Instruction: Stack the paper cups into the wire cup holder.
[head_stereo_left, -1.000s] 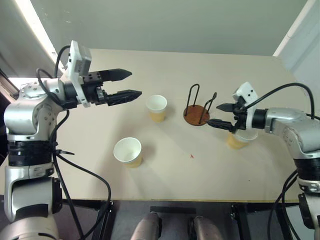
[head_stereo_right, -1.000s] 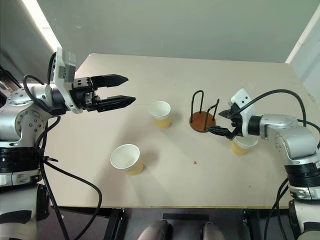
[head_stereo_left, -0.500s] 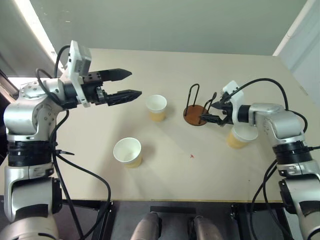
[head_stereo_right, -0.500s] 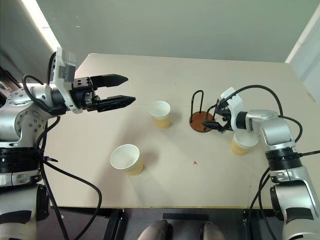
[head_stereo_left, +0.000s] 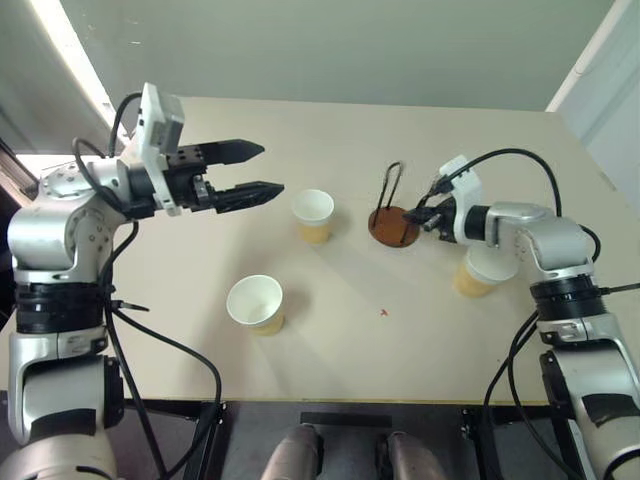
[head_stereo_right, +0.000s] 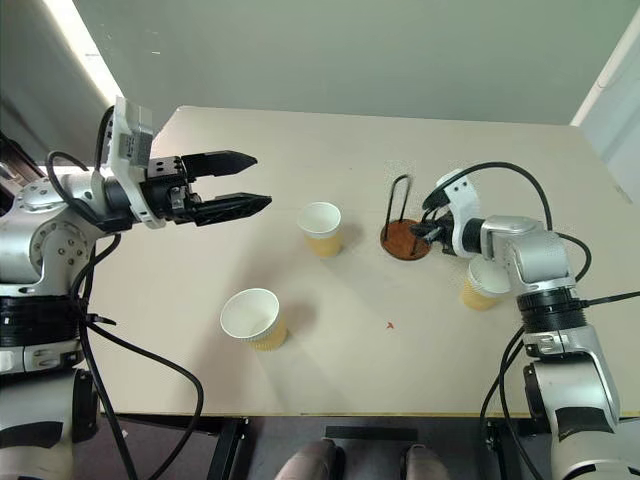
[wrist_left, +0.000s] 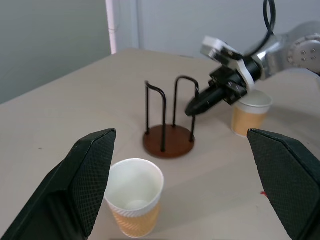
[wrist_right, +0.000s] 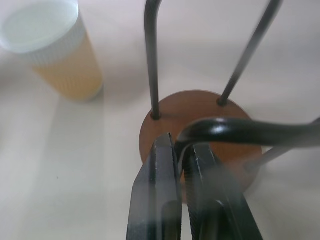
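Where the right gripper (wrist_right: 181, 165) meets the wire cup holder (head_stereo_left: 392, 226), its two black fingers are pinched nearly together around one of the thin black wire loops (wrist_right: 240, 131), which passes between the fingertips just above the reddish-brown disc base (wrist_right: 200, 120). From the head views that grip is hard to make out: the fingertips merge with the dark wire at the holder's right edge, and only one loop stands out clearly. The holder stands upright near the middle of the pale table (head_stereo_left: 420, 330), with no cup inside it.

Three paper cups sit upright and apart on the table. One cup (head_stereo_left: 314, 215) stands just left of the holder; a second (head_stereo_left: 256, 303) is nearer the front edge, well to the left; the third (head_stereo_left: 480, 272) sits to the right of the holder, partly hidden beneath the right forearm, so only its rim and part of its wall show.

Raised over the left side of the table, the left gripper (head_stereo_left: 258, 170) has its fingers spread wide and holds nothing, pointing toward the cups. In its wrist view the fingers' lower parts are cut off by the frame.
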